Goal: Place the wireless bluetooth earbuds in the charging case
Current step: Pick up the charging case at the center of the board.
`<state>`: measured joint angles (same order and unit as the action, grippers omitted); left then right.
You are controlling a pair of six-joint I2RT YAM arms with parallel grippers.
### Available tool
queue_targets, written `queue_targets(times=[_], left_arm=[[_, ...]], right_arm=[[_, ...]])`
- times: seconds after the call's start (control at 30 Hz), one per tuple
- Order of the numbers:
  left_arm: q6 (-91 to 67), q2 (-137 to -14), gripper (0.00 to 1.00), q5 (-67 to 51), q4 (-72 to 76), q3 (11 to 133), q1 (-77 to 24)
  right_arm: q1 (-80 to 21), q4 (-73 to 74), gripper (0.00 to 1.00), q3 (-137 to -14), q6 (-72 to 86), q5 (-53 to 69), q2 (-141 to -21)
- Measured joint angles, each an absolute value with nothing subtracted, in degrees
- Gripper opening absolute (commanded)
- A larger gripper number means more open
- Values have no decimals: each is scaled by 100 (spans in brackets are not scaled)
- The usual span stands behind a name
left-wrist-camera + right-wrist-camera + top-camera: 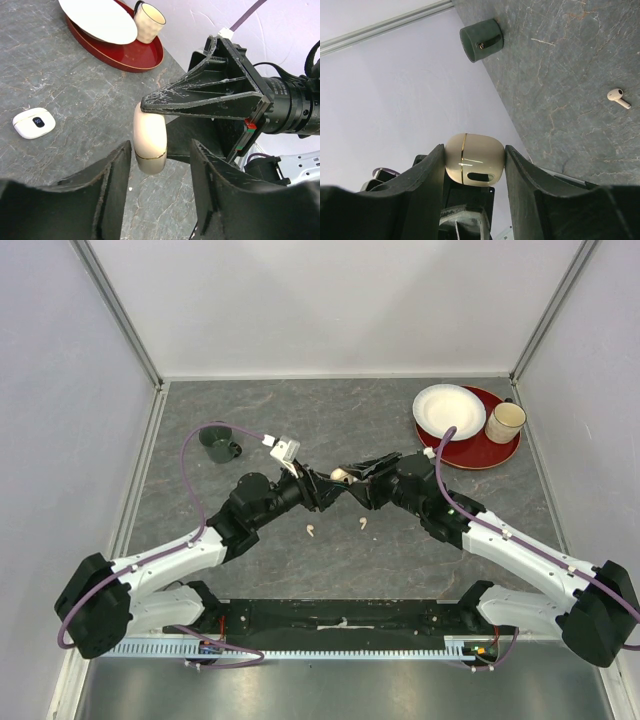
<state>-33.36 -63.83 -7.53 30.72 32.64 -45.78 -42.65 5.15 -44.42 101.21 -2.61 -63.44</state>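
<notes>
The right pincer (474, 150) is closed on the beige case (472, 165). It holds the case up in the air over the table (400, 560), with one finger on each side. The left pincer (161, 150) is open. Its two fingers sit on either side of the near end of the case. They are very close to it, but I don't think they squeeze it. The case is shut. A thin gold line runs round it where the lid closes.

An earbud (312, 531) lies on the table near the arms. A second earbud (362, 523) lies near it, not touching. A white case (34, 123) lies on the table too.

The beige case looks hard, smooth and round, so it could slip or spin. I think it is light. It is best to hold it on its wide sides and leave the gold line free, so the lid can open.

The earbuds are tiny, light and slick. A hard pinch could make one pop away. The fat head looks like the best place to hold one, and gently.
</notes>
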Motion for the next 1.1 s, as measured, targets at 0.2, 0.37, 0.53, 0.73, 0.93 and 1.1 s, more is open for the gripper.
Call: queue_targets(times=[0.2,0.37,0.53,0.73,0.93,1.1], left_arm=[[-3343,-6488,21,-718,3146,3277,-4565],[-3341,-6497,11,-720,3146,3284,-4567],[-3330,-6497,2,-751,3140,3284,-4567],[-3304,-6486,2,-777,3148,3284,-4589],[-2853,-6147,2,-1024,2943,3284,-4589],[-2263,-5627,2,-1433,2840,3284,-4587]], right_arm=[[-4261,521,2,-4442,10134,-237,-6307],[-4259,515,44,-4442,10033,-242,-6307],[-4254,408,75,-4445,9550,-211,-6307],[-4276,342,84,-4445,8755,-86,-6243],[-4248,333,84,-4445,8012,-71,-5808],[-4047,248,83,-4480,7585,480,-5627]])
